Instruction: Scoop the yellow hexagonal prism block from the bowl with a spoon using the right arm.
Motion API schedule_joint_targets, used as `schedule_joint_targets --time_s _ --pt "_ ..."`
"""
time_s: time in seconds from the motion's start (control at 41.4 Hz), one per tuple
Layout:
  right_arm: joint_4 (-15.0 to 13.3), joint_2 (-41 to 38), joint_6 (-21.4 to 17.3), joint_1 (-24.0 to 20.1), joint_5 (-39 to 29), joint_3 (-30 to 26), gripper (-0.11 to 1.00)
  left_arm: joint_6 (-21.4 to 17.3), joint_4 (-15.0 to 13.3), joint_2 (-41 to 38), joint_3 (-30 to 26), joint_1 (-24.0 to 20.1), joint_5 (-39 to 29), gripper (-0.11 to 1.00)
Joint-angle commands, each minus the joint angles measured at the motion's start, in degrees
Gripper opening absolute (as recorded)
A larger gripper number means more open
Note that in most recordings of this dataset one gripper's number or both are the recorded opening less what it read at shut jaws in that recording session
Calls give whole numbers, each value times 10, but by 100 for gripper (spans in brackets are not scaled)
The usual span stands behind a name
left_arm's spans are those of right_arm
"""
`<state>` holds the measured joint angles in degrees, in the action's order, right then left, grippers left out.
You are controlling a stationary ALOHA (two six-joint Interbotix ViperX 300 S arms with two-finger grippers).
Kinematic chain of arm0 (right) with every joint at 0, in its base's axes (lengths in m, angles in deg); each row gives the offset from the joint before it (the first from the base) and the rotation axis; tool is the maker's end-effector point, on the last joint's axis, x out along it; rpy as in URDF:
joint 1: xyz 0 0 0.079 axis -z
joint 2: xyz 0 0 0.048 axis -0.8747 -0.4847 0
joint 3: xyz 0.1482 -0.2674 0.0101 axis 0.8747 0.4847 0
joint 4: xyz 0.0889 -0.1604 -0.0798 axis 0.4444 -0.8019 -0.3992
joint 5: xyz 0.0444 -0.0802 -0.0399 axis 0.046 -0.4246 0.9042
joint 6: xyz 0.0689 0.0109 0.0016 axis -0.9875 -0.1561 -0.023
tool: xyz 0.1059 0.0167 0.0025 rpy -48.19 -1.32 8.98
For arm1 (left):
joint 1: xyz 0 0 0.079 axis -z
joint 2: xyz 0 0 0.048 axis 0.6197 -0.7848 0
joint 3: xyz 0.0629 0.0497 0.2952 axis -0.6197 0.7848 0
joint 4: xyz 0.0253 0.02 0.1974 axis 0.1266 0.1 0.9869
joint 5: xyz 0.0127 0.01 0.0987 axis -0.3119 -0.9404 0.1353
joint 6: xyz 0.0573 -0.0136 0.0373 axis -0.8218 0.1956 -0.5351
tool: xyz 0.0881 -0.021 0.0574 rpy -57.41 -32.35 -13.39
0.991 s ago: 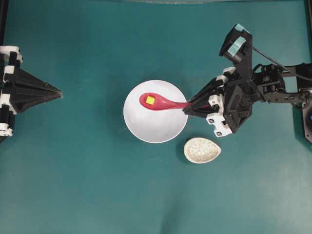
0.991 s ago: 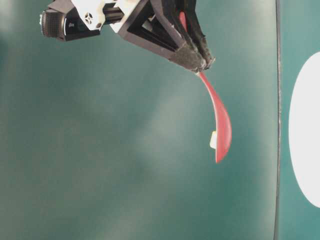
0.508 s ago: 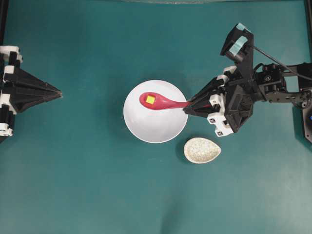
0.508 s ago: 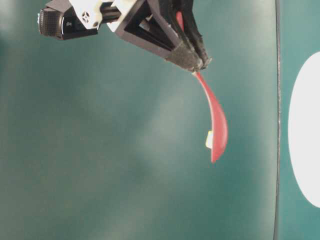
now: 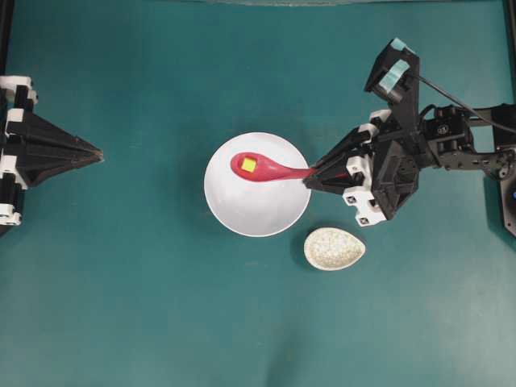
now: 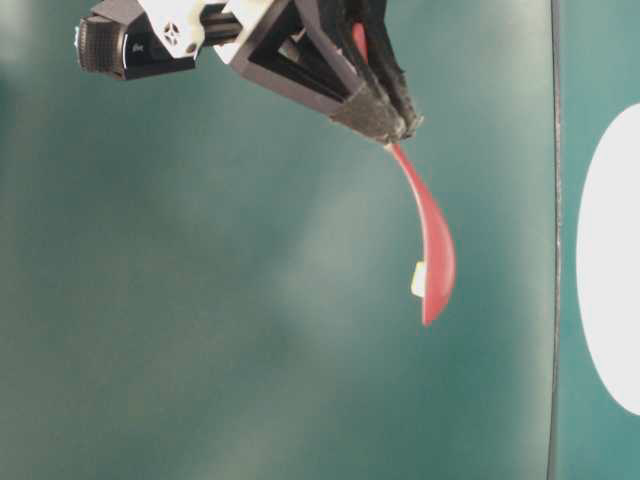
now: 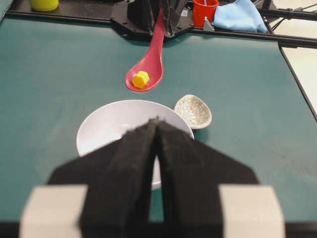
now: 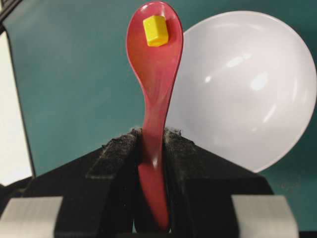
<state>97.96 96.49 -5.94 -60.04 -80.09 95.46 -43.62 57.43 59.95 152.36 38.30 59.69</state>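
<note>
The right pincer [image 8: 152, 144], clenched on the spoon [image 8: 154, 64] handle, holds the scoop level so the block [image 8: 155, 30] rides above the bowl's [image 8: 237, 89] middle.

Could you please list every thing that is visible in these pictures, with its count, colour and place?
bowl: one, white, middle of the table.
spoon: one, pink-red, held above the bowl by its handle.
yellow hexagonal prism block: one, yellow, in the spoon's scoop.
speckled dish: one, beige, on the table beside the bowl.
table: one, teal.
red cup: one, beyond the far table edge.
blue cloth: one, beside the red cup.
yellow container: one, far corner.
right gripper: black, shut on the spoon.
left gripper: black, shut, empty.
</note>
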Motion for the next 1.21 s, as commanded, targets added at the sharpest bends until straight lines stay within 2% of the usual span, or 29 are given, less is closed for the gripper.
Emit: schedule_joint_targets --time_s 0.0,1.184 --pt "-2 13 2 0 5 -13 21 0 2 -5 -11 0 3 1" --pt "-9 13 2 0 8 -12 21 2 2 -7 -11 0 1 1"
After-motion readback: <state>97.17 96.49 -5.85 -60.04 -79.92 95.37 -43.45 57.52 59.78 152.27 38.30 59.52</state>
